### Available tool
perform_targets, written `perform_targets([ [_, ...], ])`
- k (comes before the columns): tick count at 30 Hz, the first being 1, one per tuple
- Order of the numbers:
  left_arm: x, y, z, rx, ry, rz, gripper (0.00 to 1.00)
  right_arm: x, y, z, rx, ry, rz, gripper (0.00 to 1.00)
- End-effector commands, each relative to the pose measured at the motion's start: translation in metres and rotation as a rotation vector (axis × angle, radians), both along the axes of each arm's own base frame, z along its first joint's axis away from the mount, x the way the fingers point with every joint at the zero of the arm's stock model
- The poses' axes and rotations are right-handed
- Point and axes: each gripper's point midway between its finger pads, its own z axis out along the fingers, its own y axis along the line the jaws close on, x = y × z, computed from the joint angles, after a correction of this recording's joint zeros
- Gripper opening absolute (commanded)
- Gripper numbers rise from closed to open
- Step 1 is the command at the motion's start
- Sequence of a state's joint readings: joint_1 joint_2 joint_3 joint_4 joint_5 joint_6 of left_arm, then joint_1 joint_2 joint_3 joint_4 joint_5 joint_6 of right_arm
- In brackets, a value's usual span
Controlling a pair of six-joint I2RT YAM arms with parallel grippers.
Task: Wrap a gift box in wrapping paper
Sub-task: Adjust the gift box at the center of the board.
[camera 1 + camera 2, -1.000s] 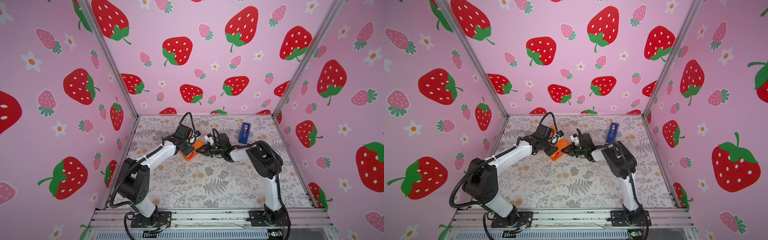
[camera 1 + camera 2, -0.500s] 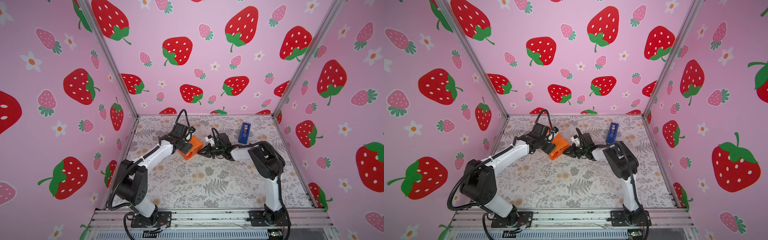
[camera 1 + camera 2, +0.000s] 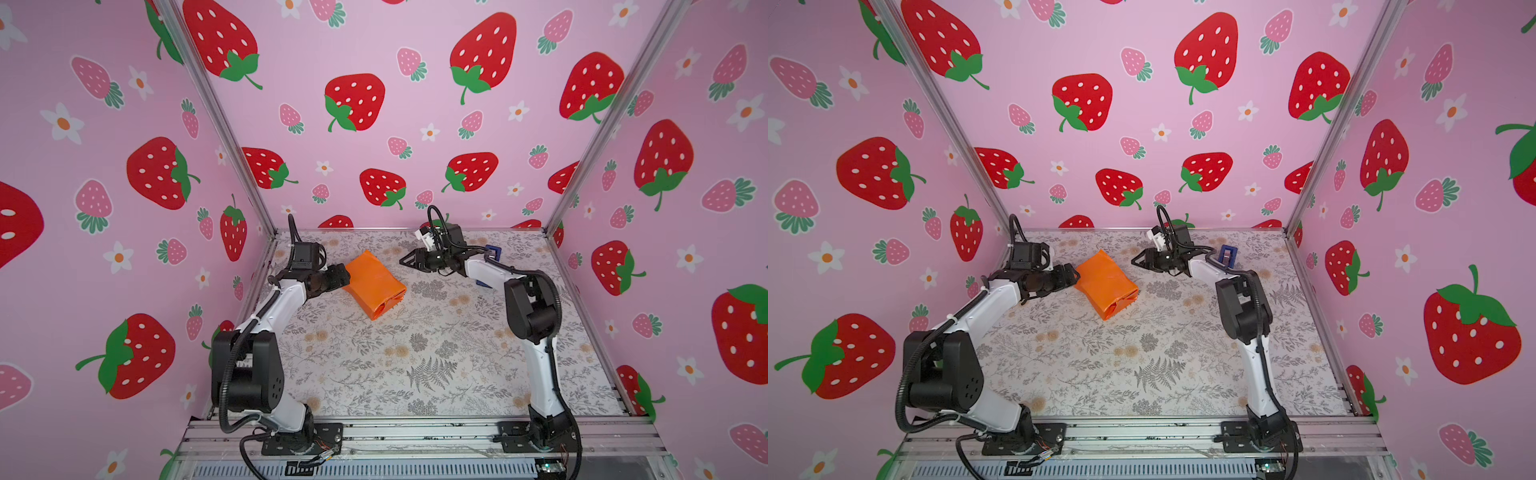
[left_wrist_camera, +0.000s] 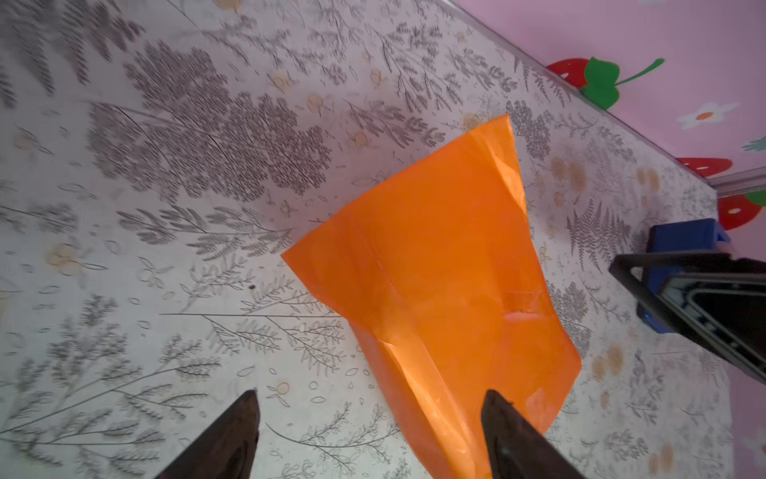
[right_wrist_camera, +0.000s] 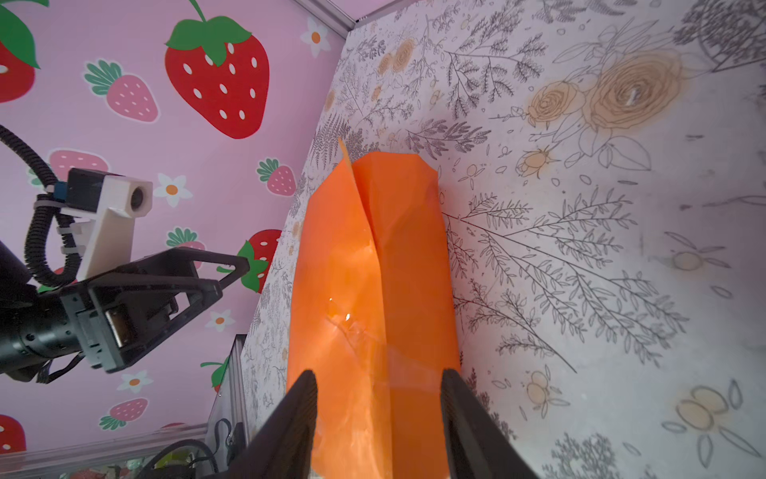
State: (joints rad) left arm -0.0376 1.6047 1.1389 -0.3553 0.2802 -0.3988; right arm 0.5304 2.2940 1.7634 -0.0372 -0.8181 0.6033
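Observation:
The wrapping paper (image 3: 374, 284) (image 3: 1106, 286) is folded into a glossy orange parcel lying on the floral table, far of centre. A strip of clear tape (image 4: 521, 302) sits on its seam. The gift box is hidden inside the paper. My left gripper (image 3: 344, 276) (image 3: 1074, 276) is open just left of the parcel; in its wrist view the gripper (image 4: 371, 408) has one fingertip over the paper's edge without pinching it. My right gripper (image 3: 405, 262) (image 3: 1136, 262) hangs open a short way right of the parcel, and the orange paper (image 5: 373, 269) shows beyond the gripper (image 5: 377, 383).
A blue tape dispenser (image 3: 1227, 255) (image 4: 679, 244) stands at the back right, partly behind my right forearm. Pink strawberry walls close in the table on three sides. An aluminium rail (image 3: 415, 432) runs along the front edge, where both arm bases are bolted.
Both arms have drawn back from the parcel, left arm leftward and right arm toward the back of the table. The right gripper has opened and the left has widened. The parcel now lies free on the table.

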Motion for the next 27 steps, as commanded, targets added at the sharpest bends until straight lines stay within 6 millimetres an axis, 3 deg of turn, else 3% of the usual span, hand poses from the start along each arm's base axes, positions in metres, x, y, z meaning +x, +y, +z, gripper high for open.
perform_targets([
  [1,0.008,-0.022,-0.016,-0.146,0.061,-0.004,0.84,-0.025,0.011,-0.028,-0.041,0.077,0.091,0.51],
  [4,0.013,-0.028,-0.034,-0.175,0.092,-0.025,0.84,-0.041,0.021,-0.033,-0.045,0.100,0.125,0.47],
  [7,0.017,-0.036,-0.041,-0.196,0.106,-0.059,0.81,-0.069,0.025,-0.041,-0.065,0.142,0.153,0.42],
  [10,0.019,-0.041,-0.037,-0.202,0.095,-0.102,0.77,-0.098,0.021,-0.040,-0.063,0.176,0.143,0.38],
  [15,0.011,-0.067,-0.028,-0.220,0.110,-0.256,0.74,-0.149,0.019,-0.025,-0.035,0.204,0.151,0.38],
  [17,0.006,-0.076,-0.025,-0.217,0.130,-0.311,0.73,-0.157,0.009,-0.023,-0.048,0.222,0.119,0.38],
  [20,0.000,-0.072,-0.020,-0.153,0.140,-0.337,0.75,-0.138,-0.022,-0.022,-0.088,0.217,-0.033,0.44],
  [22,-0.002,-0.065,-0.022,-0.093,0.139,-0.349,0.76,-0.122,-0.032,-0.010,-0.091,0.164,-0.072,0.48],
  [27,-0.010,-0.090,-0.035,-0.068,0.201,-0.499,0.74,-0.082,-0.064,0.003,-0.108,0.077,-0.070,0.51],
])
